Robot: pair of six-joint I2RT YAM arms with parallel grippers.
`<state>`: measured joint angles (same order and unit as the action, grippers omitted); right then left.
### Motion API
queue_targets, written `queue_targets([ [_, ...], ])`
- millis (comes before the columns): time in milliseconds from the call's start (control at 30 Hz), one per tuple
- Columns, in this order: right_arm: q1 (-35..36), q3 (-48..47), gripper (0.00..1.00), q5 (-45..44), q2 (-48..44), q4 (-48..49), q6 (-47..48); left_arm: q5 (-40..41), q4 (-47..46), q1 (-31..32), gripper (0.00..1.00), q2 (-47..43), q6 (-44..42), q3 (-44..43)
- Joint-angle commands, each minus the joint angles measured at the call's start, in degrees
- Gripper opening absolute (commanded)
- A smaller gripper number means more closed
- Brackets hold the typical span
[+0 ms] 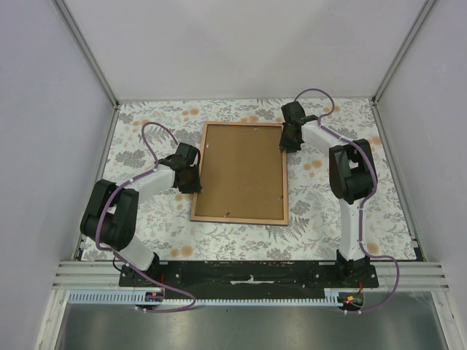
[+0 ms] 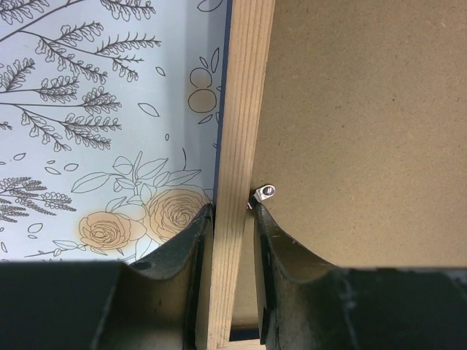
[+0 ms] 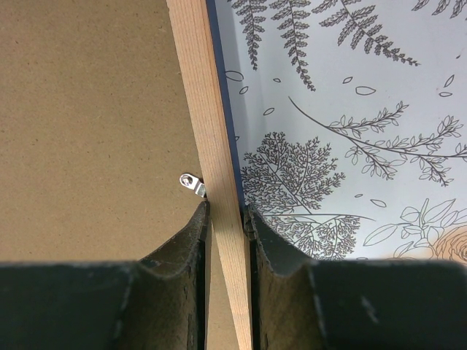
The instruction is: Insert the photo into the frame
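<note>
Here, starting at the left side of the bench point(image 1: 146, 138), which is covered by a cloth printed with flowers and ferns, the left gripper point(image 1: 193, 184) reaches in over the cloth and is clamped on the frame point(image 1: 241, 220). In the left wrist view one finger point(image 2: 191, 240) presses against the outer face of the pale wooden rail and the other sits on the inner side, over the brown backing board point(image 1: 241, 171). A small metal tab point(image 2: 264, 192) lies on the board just beside that inner fingertip. The frame lies flat, back up, about the middle of the bench, with its long sides running from the near edge towards the far edge. A thin dark blue strip shows along its underside against the cloth. The backing board fills the frame from rail to rail. Further right, the right gripper point(image 1: 285, 144) is likewise closed on the right long rail, close to the frame's far right corner. Its fingers point(image 3: 273, 248) straddle the wood, with another metal tab point(image 3: 192, 182) on the board just beside the inner one.
</note>
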<state>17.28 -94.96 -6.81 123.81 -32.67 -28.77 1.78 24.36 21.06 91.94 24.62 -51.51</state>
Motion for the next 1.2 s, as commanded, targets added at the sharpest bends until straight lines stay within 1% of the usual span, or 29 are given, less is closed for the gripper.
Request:
queue_targets([
  [0,0.2,-1.0,0.11,1.6,0.9,-4.2,0.3,5.9,-3.6,0.1,0.02,0.7,3.5,0.4],
  [233,0.2,-0.8,0.11,1.8,0.9,-4.3,0.6,9.0,-4.3,0.0,0.02,0.3,4.5,0.4],
  [400,0.1,-0.8,0.11,2.1,0.9,-4.4,0.6,9.0,-4.8,0.1,0.03,0.5,3.8,0.2],
  [500,0.1,-1.1,0.11,2.2,1.1,-4.4,0.5,8.5,-5.0,0.1,0.12,1.0,3.0,0.3],
  [600,0.1,-1.2,0.11,2.5,1.2,-4.4,0.5,8.9,-5.2,0.2,0.23,1.1,3.2,0.4],
  [667,0.1,-1.2,0.11,2.7,1.1,-4.4,0.6,9.9,-5.4,0.1,0.26,1.0,4.5,0.9],
  [833,0.1,-0.9,0.11,3.1,0.9,-4.7,0.6,15.0,-8.2,1.7,0.25,-0.7,8.6,3.5],
  [967,0.1,-0.6,0.11,3.4,0.8,-5.0,0.9,19.6,-9.2,3.5,0.25,-0.2,11.1,4.1],
  [1167,0.0,0.4,0.11,3.9,0.2,-5.2,1.1,24.1,-11.8,5.0,0.18,1.8,14.6,5.1],
])
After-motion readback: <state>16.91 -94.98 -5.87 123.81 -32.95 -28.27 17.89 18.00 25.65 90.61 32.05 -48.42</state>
